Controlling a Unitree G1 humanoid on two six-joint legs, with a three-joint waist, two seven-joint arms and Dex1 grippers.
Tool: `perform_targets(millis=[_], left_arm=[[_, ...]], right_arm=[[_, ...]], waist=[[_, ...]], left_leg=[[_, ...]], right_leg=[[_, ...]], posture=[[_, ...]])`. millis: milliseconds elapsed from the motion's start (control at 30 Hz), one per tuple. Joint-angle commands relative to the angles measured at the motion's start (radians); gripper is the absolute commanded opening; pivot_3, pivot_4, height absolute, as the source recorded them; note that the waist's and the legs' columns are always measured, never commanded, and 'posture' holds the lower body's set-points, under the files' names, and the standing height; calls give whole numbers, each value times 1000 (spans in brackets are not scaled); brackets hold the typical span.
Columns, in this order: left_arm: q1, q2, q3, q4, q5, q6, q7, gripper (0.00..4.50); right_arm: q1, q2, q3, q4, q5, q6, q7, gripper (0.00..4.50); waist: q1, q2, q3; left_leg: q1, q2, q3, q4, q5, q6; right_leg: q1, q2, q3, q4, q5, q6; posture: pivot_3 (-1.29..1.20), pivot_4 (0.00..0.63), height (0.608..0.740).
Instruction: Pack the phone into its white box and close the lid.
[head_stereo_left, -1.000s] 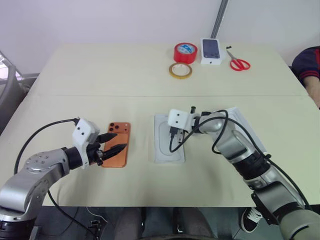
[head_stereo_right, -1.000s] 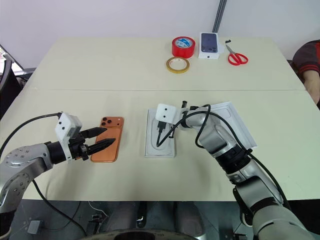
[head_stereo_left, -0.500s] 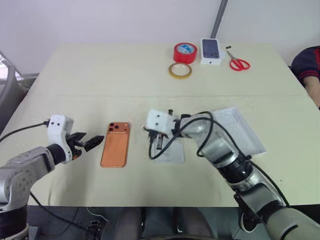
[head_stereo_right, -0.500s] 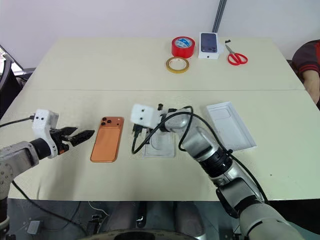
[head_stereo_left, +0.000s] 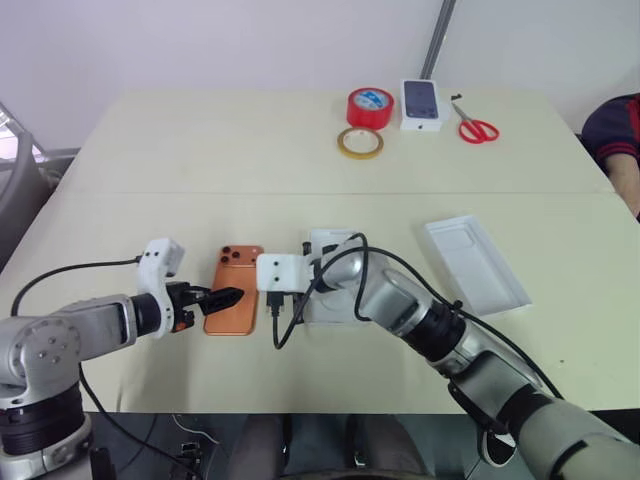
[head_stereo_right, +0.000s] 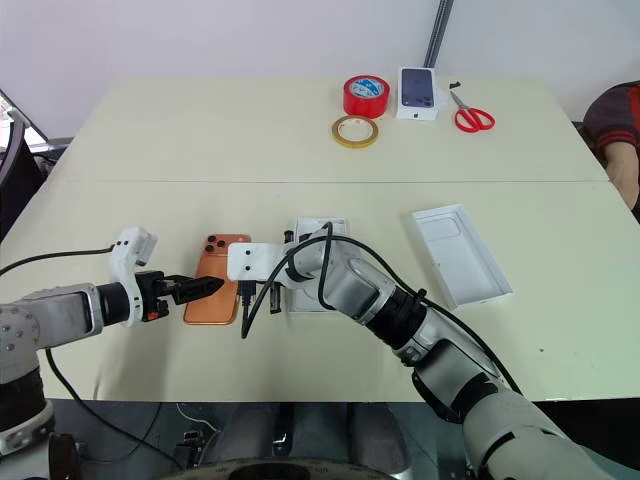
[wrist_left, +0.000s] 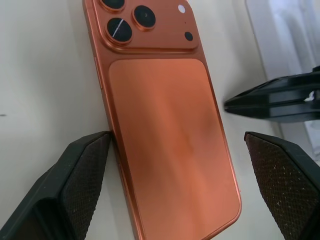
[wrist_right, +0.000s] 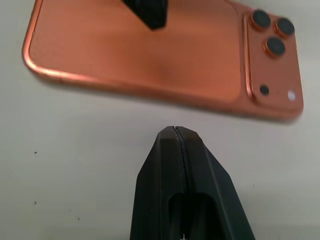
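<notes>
Right tool (wrist_right: 175, 145) swung left off flat insert (head_stereo_left: 335, 305), now shut tight, tips just beside phone's right edge. Left tool (wrist_left: 177, 165) spread wide, fingers either side of phone (head_stereo_left: 233, 285), not squeezing. Phone lies back-up on bench (head_stereo_left: 200, 150), left of insert. Lid (head_stereo_left: 476, 262) well off right.

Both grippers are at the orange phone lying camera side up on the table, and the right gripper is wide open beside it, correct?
Not quite. The right gripper is shut, its fingers pressed together beside the phone; the right wrist view shows it. The rest holds: both grippers are at the phone, the left gripper among them, and it lies camera side up on the table.
</notes>
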Motion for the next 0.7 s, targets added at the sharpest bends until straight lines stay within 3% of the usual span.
perform_targets(millis=[33, 400, 700], left_arm=[[16, -56, -53, 8, -78, 45, 40, 4475], [-42, -158, -7, 54, -273, 45, 200, 4475], [-72, -136, 70, 130, -337, 40, 322, 4475]], right_arm=[[-9, 10, 1, 2, -7, -12, 4, 0], [2, 14, -14, -2, -5, -5, 4, 0], [7, 14, -20, -3, -7, -6, -3, 0]], waist=[[2, 0, -1], [6, 0, -2], [-2, -1, -2]], left_leg=[[0, 0, 0, 0, 0, 0], [1, -2, -2, 0, 0, 0], [0, -1, -2, 0, 0, -1]], right_leg=[[0, 0, 0, 0, 0, 0], [2, -2, -2, -1, 0, 0], [1, -1, -1, 0, 0, 0]], posture=[[0, 150, 736], [0, 150, 736], [0, 150, 736]])
